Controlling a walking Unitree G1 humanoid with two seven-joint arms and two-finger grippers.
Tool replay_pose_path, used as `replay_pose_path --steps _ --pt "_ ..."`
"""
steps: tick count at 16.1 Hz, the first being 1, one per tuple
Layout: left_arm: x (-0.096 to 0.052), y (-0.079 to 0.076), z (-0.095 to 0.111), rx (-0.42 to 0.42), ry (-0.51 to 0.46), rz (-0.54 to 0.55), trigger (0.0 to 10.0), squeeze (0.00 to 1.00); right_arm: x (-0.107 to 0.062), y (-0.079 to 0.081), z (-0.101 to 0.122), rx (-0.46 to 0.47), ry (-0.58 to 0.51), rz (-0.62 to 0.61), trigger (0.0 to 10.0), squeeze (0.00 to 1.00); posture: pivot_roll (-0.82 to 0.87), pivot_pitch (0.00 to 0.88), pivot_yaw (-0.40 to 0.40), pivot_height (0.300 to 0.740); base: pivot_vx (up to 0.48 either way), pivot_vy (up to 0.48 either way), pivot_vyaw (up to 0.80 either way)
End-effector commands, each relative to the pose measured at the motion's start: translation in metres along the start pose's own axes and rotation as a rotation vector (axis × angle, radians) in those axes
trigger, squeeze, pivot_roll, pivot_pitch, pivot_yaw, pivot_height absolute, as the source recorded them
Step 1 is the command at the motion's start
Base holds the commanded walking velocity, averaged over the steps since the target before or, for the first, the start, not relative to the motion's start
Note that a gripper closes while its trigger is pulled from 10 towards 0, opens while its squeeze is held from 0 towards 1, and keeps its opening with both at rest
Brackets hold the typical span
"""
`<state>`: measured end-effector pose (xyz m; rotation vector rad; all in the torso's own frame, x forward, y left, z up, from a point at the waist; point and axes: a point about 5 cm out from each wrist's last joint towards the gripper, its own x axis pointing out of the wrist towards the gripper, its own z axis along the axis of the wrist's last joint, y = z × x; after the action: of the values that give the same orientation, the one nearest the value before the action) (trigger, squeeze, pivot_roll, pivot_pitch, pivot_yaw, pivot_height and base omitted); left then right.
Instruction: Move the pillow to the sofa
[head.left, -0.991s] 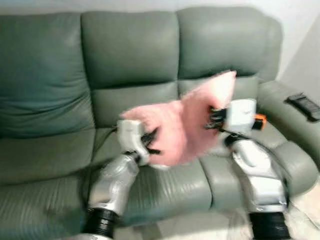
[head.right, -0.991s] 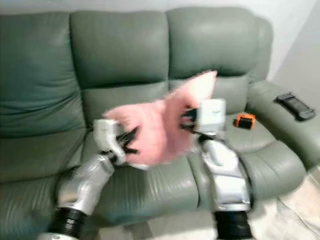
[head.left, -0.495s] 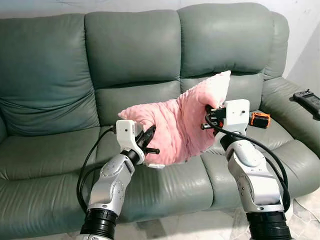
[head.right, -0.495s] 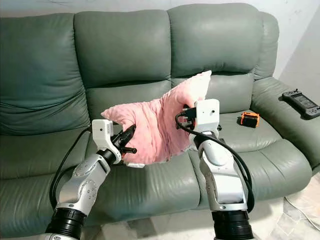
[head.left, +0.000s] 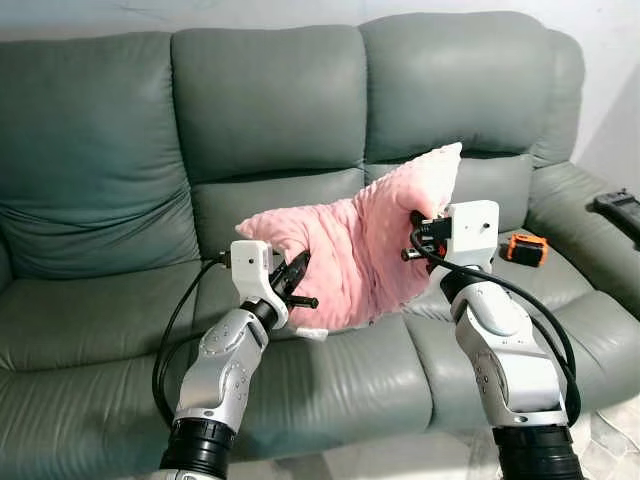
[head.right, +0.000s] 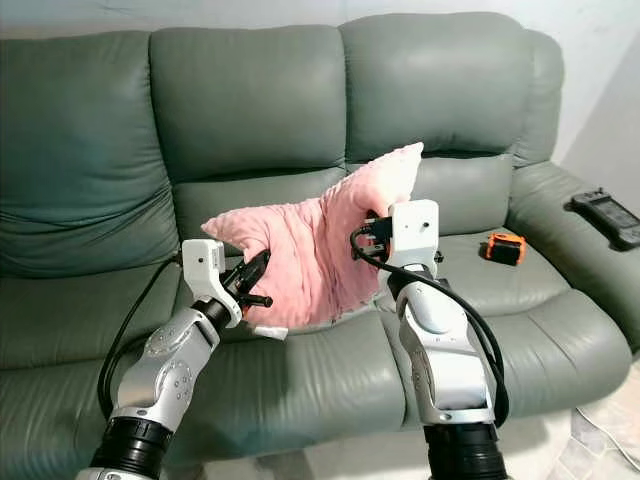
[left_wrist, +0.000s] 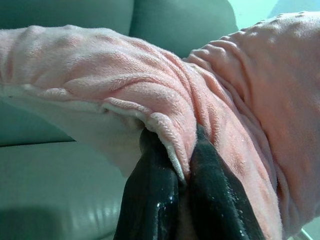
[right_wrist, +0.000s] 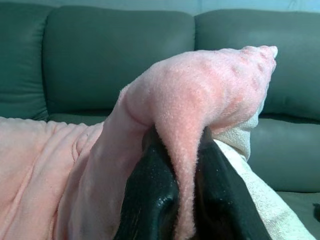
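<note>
Pillow unmoved, pinched aloft over sofa.

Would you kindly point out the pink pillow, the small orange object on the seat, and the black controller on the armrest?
pink pillow (head.left: 365, 255), left eye view, middle of its pink face.
orange object (head.right: 500, 246), right eye view, its top.
black controller (head.right: 609, 214), right eye view, centre of its body.

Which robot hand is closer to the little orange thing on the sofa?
The right. The right gripper pinches the pillow just beside the orange thing; the left gripper holds the pillow's far end.
</note>
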<state>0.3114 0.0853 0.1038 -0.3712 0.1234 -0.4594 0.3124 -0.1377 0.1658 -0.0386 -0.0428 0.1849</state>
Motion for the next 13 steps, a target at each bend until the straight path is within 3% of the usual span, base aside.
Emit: replay_pose_path --steps 1,5,11,13 --pt "0.0038 -0.0041 0.0087 0.014 -0.032 -0.016 10.0 0.0 0.0009 0.0063 0.0049 0.006 -0.023 0.035 10.0 0.0 -0.23 0.015 0.006 0.74 0.412 0.0 0.0" --pt "0.0033 -0.0034 0.0083 0.011 -0.034 -0.006 10.0 0.0 0.0007 0.0065 0.0047 0.005 -0.023 0.039 10.0 0.0 -0.23 0.015 0.005 0.74 0.381 0.0 0.0" --pt "0.0037 -0.0015 0.008 0.012 -0.027 0.007 10.0 0.0 0.0008 0.0076 0.0037 0.007 -0.019 0.047 10.0 0.0 -0.23 0.012 0.006 0.74 0.0 0.0 0.0" --pt "0.0023 0.0013 0.0078 0.05 -0.023 0.021 10.0 0.0 0.0004 0.0083 0.0013 0.015 -0.011 0.06 10.0 0.0 -0.23 0.011 0.006 0.74 0.0 0.0 0.0"
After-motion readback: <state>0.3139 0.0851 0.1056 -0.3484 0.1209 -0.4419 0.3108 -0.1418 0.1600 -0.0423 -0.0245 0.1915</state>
